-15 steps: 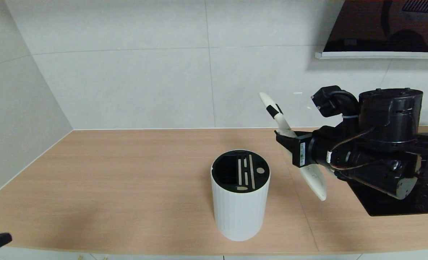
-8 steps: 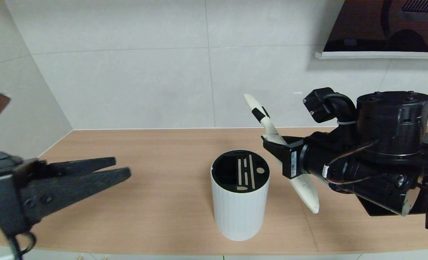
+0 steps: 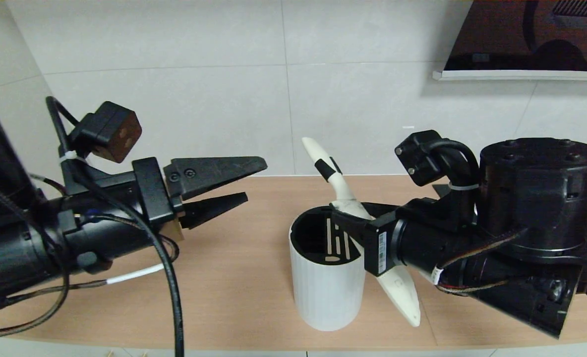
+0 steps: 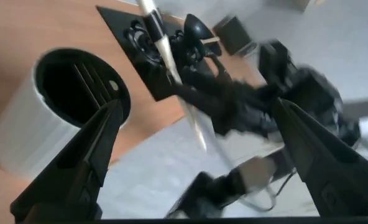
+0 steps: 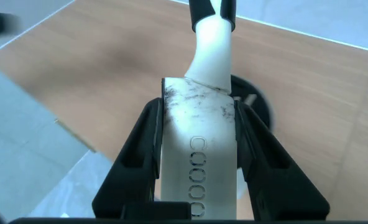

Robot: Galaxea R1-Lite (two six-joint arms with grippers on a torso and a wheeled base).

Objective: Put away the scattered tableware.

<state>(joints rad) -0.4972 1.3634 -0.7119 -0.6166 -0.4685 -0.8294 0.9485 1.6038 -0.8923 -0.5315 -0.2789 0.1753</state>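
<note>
While right claw (image 5: 199, 104) clamps utensil (image 5: 210, 50), lettering (image 5: 199, 180) shows.

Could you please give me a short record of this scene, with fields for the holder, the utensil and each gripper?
surface: wooden counter
holder: white holder, cylindrical, upright on the counter, black slotted top
utensil: cream utensil with a black band, tilted, gripped near its middle, lower end outside the holder on its right side
right gripper: right gripper shut on the utensil, at the holder's right rim
left gripper: left gripper open, holding nothing, above the counter left of the holder
status: utensil not yet in the holder
</note>
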